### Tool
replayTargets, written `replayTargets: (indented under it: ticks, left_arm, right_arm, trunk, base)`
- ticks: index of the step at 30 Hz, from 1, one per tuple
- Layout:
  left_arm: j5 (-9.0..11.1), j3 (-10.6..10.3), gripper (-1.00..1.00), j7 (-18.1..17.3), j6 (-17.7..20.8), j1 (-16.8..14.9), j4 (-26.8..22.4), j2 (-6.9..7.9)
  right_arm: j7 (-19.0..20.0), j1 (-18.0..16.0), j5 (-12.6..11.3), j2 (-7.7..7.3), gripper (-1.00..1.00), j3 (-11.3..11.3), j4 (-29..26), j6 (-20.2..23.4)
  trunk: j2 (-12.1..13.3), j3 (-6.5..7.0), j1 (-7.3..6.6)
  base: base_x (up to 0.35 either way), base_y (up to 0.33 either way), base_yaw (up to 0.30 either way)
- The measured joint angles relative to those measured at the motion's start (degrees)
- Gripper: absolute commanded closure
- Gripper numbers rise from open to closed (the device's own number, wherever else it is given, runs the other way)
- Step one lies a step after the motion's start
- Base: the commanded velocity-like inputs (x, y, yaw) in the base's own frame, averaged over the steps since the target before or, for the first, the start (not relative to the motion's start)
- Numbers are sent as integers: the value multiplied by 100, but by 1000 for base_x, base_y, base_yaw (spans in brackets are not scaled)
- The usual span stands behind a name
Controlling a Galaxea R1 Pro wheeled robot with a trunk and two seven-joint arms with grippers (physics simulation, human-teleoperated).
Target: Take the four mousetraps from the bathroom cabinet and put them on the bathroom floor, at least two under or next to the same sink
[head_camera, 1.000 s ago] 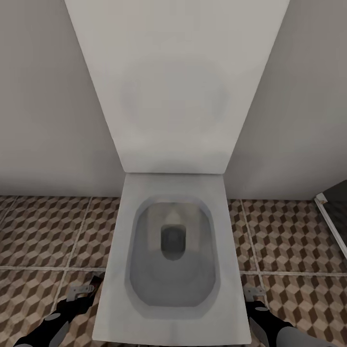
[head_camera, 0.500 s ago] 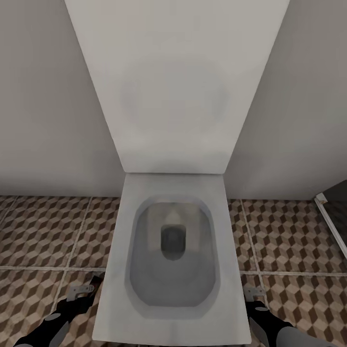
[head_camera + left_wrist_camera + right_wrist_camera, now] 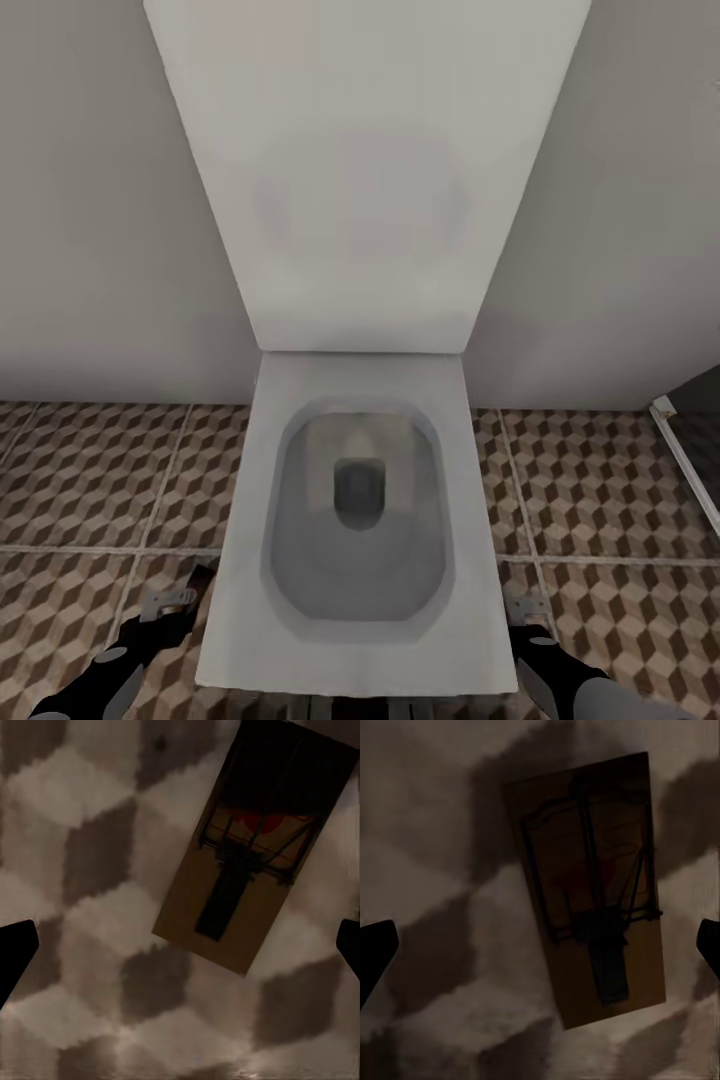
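In the left wrist view a tan wooden mousetrap [image 3: 247, 862] with dark wire lies flat on the cube-patterned bathroom floor [image 3: 97, 870], and my left gripper's dark fingers [image 3: 15, 952] stand wide apart above it, open and empty. A second mousetrap [image 3: 596, 892] lies on the tiles in the right wrist view, between the spread fingers [image 3: 375, 949] of my open right gripper. From the head camera, my left gripper [image 3: 165, 605] hangs low over the floor left of the toilet and my right gripper [image 3: 525, 608] right of it. The cabinet and the sink are out of view.
A white boxy toilet [image 3: 250, 600] with its lid raised against the grey wall [image 3: 90, 250] stands straight ahead between my two arms. A dark panel with a white frame [image 3: 690, 450] stands at the right edge. Tiled floor [image 3: 620, 500] spreads on both sides of the toilet.
The head view has shifted slightly, so the toilet sits a little higher in the picture. Both grippers stay low beside the toilet.
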Motion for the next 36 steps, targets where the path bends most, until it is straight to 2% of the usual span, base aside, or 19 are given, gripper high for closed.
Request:
replayTargets:
  ticks: [36]
  left_arm:
    - [-3,-1,-100,-50,-6,0,-33,4]
  right_arm:
    - [-1,0,0,5,-100,0,-3,-52]
  trunk:
    - [0,0,1]
  base:
    - [-335,0,0]
